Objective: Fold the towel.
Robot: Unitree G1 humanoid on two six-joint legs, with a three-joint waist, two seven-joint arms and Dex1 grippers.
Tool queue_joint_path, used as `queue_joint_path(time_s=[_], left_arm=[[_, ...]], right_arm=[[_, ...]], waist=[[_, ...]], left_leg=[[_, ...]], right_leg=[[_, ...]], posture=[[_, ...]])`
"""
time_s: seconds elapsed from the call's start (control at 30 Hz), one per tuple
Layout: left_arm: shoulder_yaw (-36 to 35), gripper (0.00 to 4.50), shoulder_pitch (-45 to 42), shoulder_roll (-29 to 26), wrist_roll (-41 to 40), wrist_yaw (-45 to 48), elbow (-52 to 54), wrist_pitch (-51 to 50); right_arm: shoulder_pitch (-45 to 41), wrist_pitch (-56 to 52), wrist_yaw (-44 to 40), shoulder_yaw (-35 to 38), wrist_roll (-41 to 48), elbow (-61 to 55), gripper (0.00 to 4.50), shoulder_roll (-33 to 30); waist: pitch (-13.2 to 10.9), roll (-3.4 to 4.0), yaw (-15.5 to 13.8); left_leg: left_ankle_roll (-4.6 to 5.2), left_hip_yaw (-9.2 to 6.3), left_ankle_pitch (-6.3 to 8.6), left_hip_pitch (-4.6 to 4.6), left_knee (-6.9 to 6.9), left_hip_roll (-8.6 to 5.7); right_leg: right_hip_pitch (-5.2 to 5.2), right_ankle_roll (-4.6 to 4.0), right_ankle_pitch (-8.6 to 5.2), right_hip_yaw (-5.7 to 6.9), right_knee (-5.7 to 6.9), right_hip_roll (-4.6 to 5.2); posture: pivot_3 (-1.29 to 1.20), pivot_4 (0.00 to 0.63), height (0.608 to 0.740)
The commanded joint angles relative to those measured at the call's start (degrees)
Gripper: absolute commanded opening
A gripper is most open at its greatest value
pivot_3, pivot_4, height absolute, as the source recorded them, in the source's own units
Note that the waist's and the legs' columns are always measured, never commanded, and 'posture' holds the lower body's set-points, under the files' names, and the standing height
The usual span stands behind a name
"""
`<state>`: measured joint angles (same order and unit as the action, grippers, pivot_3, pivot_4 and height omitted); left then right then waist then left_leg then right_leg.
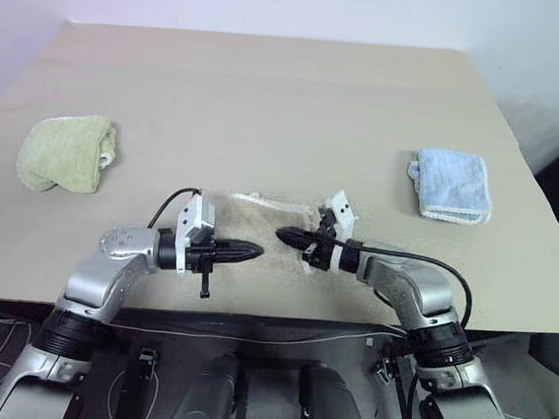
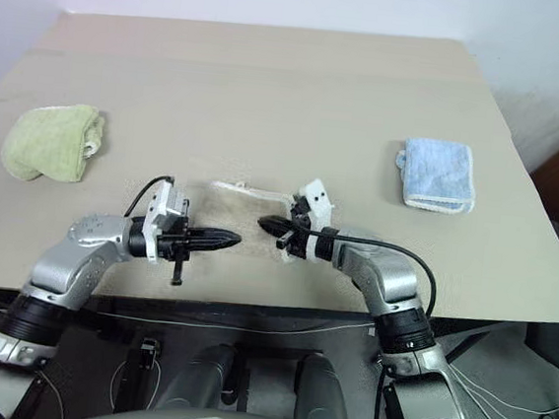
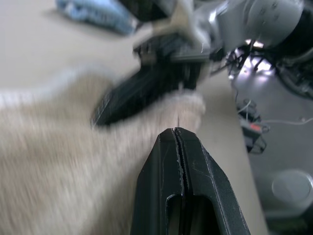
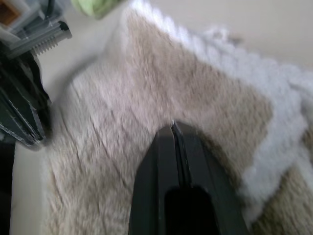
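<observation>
On the table (image 1: 271,90), both hands (image 1: 253,252) (image 1: 285,236) pinched together over the towel (image 4: 146,98).

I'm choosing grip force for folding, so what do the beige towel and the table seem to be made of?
The towel looks like soft looped terry cloth, matte and fuzzy, with a white corded hem; probably cotton, though the fibre can't be confirmed. The table looks like a smooth, matte beige board, maybe laminate or painted wood; it shows no grain or gloss.

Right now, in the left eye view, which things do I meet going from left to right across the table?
Green towel → left claw → right claw → light blue towel.
</observation>
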<state>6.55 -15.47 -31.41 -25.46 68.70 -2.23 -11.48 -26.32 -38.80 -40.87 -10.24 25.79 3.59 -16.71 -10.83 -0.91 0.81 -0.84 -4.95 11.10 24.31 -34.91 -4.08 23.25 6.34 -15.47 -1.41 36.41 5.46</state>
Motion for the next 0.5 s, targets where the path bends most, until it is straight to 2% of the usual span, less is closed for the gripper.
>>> queue_joint_path(time_s=[0.03,0.27,0.33,0.37,0.43,0.5], left_arm=[[0.7,0.02,0.69,0.65,2.71,1.22,-1.7,5.66],[-0.68,0.02,-0.22,1.01,1.13,2.91,-4.22,4.24],[-1.23,0.0,0.04,0.52,-0.24,3.82,-3.89,2.2],[-1.62,0.18,0.21,0.37,-1.19,4.05,-3.28,0.92],[-2.57,0.63,0.58,-0.09,-3.35,4.3,-1.46,-1.67],[-3.97,1.31,0.87,-0.99,-5.32,4.49,1.28,-3.6]], right_arm=[[0.89,2.53,-0.24,-0.24,-2.61,4.41,0.0,0.11],[-1.32,3.69,-3.28,1.26,-2.45,4.61,0.0,-1.26],[-1.9,3.07,-4.72,1.25,-1.69,3.4,0.36,-1.7],[-2.09,2.63,-5.49,1.24,-1.19,2.46,0.54,-1.94],[-2.43,1.75,-6.4,1.49,-0.42,0.7,1.18,-2.32],[-2.86,0.4,-6.99,2.12,0.62,-1.09,1.89,-2.82]], waist=[[0.01,0.0,0.0],[0.01,0.01,-0.08],[0.01,0.02,-0.07],[0.01,0.02,-0.06],[0.01,0.02,-0.03],[0.0,0.03,-0.02]], left_leg=[[0.0,-0.01,0.01,-0.11,-0.04,0.0],[-0.1,-0.07,0.07,-0.55,-0.11,0.01],[-0.02,-0.07,0.02,-0.54,-0.11,0.01],[0.0,-0.06,0.01,-0.53,-0.09,0.01],[0.01,-0.06,0.01,-0.5,-0.07,0.01],[0.01,-0.07,0.01,-0.36,-0.05,0.02]], right_leg=[[-0.03,-0.01,0.0,0.0,0.0,0.01],[-0.44,-0.26,-0.06,0.01,-0.07,0.06],[-0.42,-0.25,-0.06,0.01,-0.07,0.05],[-0.4,-0.22,-0.05,0.01,-0.07,0.05],[-0.36,-0.07,0.03,0.01,-0.07,0.05],[-0.21,-0.04,0.04,0.01,-0.06,0.05]], posture=[[0.0,0.15,0.74],[0.0,0.15,0.74],[0.0,0.15,0.74],[0.0,0.15,0.74],[0.0,0.15,0.74],[0.0,0.15,0.74]])
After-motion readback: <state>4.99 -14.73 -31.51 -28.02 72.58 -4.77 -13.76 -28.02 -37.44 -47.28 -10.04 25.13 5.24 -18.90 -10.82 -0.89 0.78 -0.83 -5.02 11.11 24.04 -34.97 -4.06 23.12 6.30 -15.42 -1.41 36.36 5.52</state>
